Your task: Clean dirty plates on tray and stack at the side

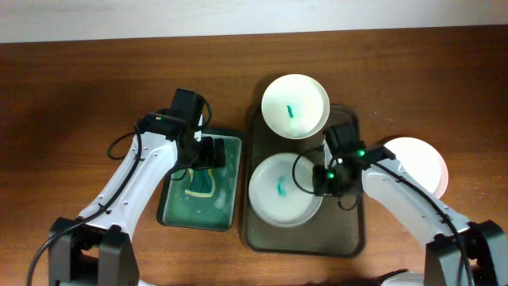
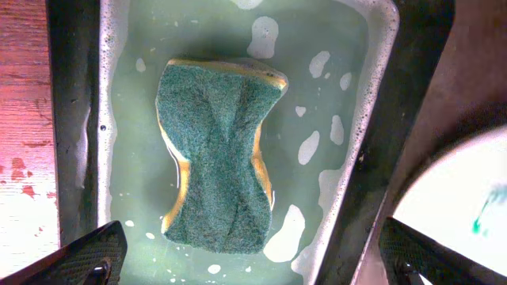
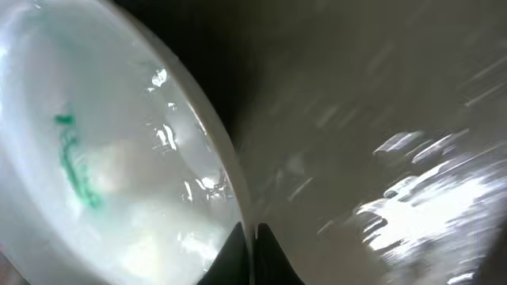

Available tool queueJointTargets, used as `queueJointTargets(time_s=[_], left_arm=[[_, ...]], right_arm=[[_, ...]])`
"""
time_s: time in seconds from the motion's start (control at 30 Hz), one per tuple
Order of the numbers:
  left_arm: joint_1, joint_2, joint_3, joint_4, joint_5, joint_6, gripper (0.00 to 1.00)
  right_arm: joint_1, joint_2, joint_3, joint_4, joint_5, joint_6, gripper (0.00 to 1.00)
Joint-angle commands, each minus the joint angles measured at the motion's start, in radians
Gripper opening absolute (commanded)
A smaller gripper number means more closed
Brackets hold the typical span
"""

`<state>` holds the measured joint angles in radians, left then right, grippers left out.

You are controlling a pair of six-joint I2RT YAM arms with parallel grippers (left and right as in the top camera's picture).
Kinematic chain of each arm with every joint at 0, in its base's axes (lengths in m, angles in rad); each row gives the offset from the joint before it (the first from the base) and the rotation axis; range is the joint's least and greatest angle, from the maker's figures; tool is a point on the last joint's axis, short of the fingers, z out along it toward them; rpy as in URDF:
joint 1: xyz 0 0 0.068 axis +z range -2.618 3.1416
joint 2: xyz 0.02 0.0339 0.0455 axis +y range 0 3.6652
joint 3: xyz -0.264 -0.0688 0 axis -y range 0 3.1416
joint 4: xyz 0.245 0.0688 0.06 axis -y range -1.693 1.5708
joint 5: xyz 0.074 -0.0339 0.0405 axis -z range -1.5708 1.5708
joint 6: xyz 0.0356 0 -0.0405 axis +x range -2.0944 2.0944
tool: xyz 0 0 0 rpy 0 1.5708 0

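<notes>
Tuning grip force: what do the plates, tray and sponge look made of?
Plates: glossy white with sharp highlights in the right wrist view. Glazed ceramic or melamine, can't tell which.
Tray: dark, smooth, semi-gloss with streaky reflections. Probably plastic.
Sponge: yellow foam under a green fibrous scouring layer, matte, sitting in soapy water.

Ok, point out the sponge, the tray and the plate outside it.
sponge (image 2: 215, 154), left wrist view, green top face.
tray (image 1: 340, 235), overhead view, bare floor.
plate outside tray (image 1: 417, 159), overhead view, white centre.
</notes>
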<state>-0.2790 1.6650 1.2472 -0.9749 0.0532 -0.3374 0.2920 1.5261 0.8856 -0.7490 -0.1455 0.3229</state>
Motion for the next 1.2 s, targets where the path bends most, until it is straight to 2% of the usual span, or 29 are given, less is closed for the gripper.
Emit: queueJointTargets(time_s=[0.0, 0.1, 0.17, 0.2, 0.23, 0.37, 0.4, 0.43, 0.47, 0.53, 0.57, 0.6, 0.67, 0.7, 0.73, 0.83, 0.87, 1.0, 1.17], left_arm=[[0.0, -0.01, -0.001, 0.002, 0.007, 0.002, 1.0], [0.0, -0.01, -0.001, 0.002, 0.007, 0.002, 1.0], [0.0, -0.01, -0.001, 0.002, 0.007, 0.002, 1.0], [0.0, -0.01, -0.001, 0.002, 0.007, 0.002, 1.0], [0.0, -0.01, -0.001, 0.002, 0.007, 0.002, 1.0], [0.0, -0.01, -0.002, 0.01, 0.028, 0.002, 1.0], [0.0, -0.006, -0.005, 0.025, 0.011, 0.002, 0.91], [0.0, 0.0, -0.01, 0.028, -0.008, 0.002, 0.7], [0.0, 0.016, -0.029, 0.029, -0.015, 0.002, 0.62], [0.0, 0.038, -0.093, 0.063, -0.027, 0.001, 0.63], [0.0, 0.053, -0.164, 0.152, -0.053, 0.001, 0.59], [0.0, 0.068, -0.216, 0.239, -0.056, 0.001, 0.57], [0.0, 0.104, -0.306, 0.364, -0.049, -0.01, 0.48], [0.0, 0.122, -0.334, 0.388, -0.041, -0.011, 0.33], [0.0, 0.139, -0.34, 0.387, -0.041, -0.01, 0.0], [0.0, 0.135, -0.287, 0.335, -0.035, -0.01, 0.0], [0.0, 0.135, -0.233, 0.278, -0.03, -0.009, 0.0], [0.0, 0.135, -0.043, 0.079, 0.003, 0.033, 0.0], [0.0, 0.123, 0.009, 0.044, 0.105, 0.033, 0.0]], right_arm=[[-0.003, 0.007, 0.01, 0.058, 0.156, -0.056, 0.04], [-0.004, 0.014, 0.005, 0.068, 0.132, -0.193, 0.04], [-0.004, 0.014, 0.005, 0.054, 0.132, -0.196, 0.04], [-0.004, 0.014, 0.005, 0.04, 0.132, -0.196, 0.27], [-0.006, 0.013, 0.013, 0.027, 0.131, -0.191, 0.36], [-0.007, -0.036, 0.161, -0.123, 0.029, -0.146, 0.48], [-0.007, -0.039, 0.18, -0.153, -0.006, -0.146, 0.49], [-0.008, -0.039, 0.185, -0.174, -0.041, -0.145, 0.49], [-0.007, -0.039, 0.184, -0.203, -0.05, -0.122, 0.49], [-0.007, -0.039, 0.184, -0.245, -0.05, -0.06, 0.49], [-0.008, -0.039, 0.184, -0.255, -0.05, -0.03, 0.47], [-0.013, -0.039, 0.184, -0.258, -0.058, -0.025, 0.4], [-0.032, -0.039, 0.184, -0.267, -0.099, -0.025, 0.39], [-0.043, -0.039, 0.182, -0.273, -0.114, -0.025, 0.39], [-0.082, -0.039, 0.166, -0.277, -0.117, -0.013, 0.38], [-0.159, -0.032, 0.11, -0.262, -0.151, -0.008, 0.32], [-0.173, -0.032, 0.089, -0.231, -0.182, -0.058, 0.31], [-0.175, -0.031, 0.049, -0.161, -0.183, -0.076, 0.29], [-0.175, -0.027, -0.046, -0.009, -0.184, -0.076, 0.26]])
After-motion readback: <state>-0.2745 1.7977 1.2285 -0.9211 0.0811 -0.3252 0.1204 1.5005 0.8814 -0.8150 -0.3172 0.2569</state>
